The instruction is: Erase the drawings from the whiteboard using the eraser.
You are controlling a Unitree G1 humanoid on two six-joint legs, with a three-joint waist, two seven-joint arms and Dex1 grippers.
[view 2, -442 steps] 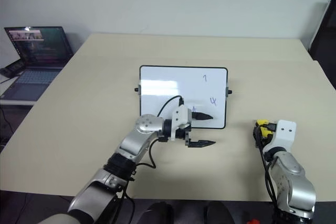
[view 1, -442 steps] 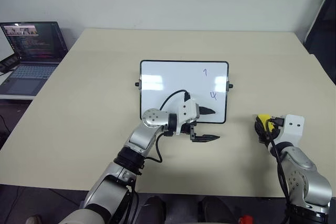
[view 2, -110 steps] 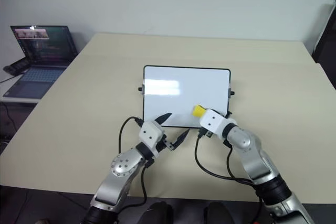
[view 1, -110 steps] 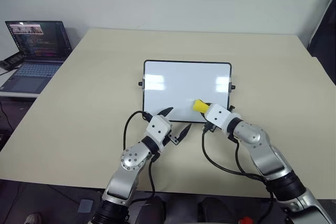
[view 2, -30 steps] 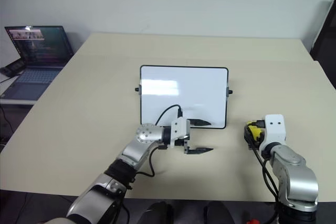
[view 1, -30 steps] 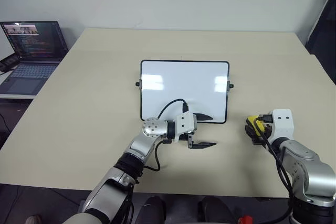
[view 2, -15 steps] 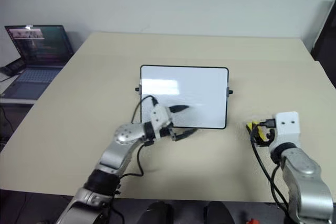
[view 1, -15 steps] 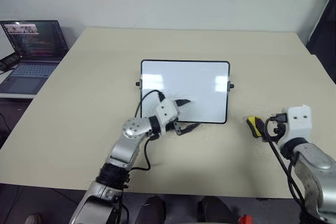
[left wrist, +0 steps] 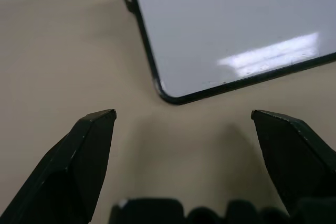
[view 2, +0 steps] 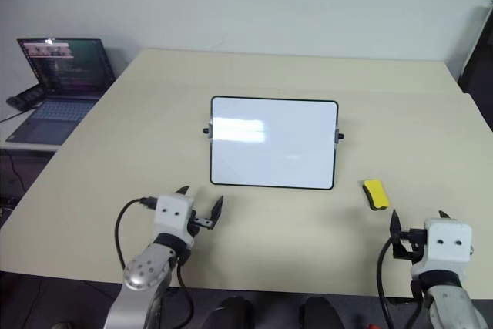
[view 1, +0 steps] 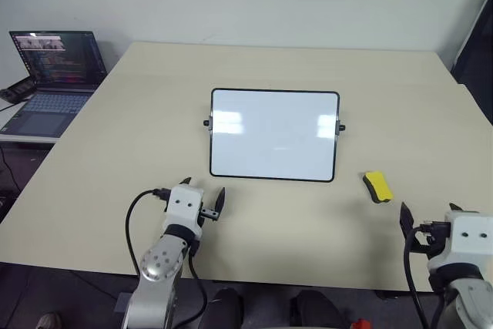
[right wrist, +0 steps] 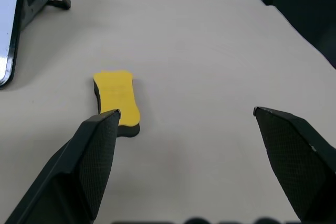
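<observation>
Whiteboard (view 1: 275,135): rectangular, glossy white face with a thin black frame rounded at the corners; one small black knob on each short side; stands propped up near the middle of the table, ahead of the left gripper and slightly to its right; face reads blank, with soft light reflections at both upper corners
Drawings: no marker strokes can be made out on the white face
Eraser (view 1: 377,186): small oblong block, bright yellow top with a slightly waisted outline, thin black underside; lies flat on the table just to the right of the whiteboard's near right corner, apart from the frame; ahead of the right gripper and to its left, not touching it
Left gripper (view 1: 202,193): two black tapered fingers spread wide, nothing between them; held level over bare table, short of the whiteboard's near left corner; the left wrist view shows that rounded corner between the fingertips, clear of both
Right gripper (view 1: 427,213): two black wedge-shaped fingers spread wide, nothing between them; sits near the table's front edge; in the right wrist view the eraser lies beyond one fingertip, with bare table between the fingers
Table (view 1: 139,121): smooth matt beige top, broad and rectangular
Laptop (view 1: 48,75): dark, lid open, screen lit; stands on a separate surface far off to the left of the left gripper
</observation>
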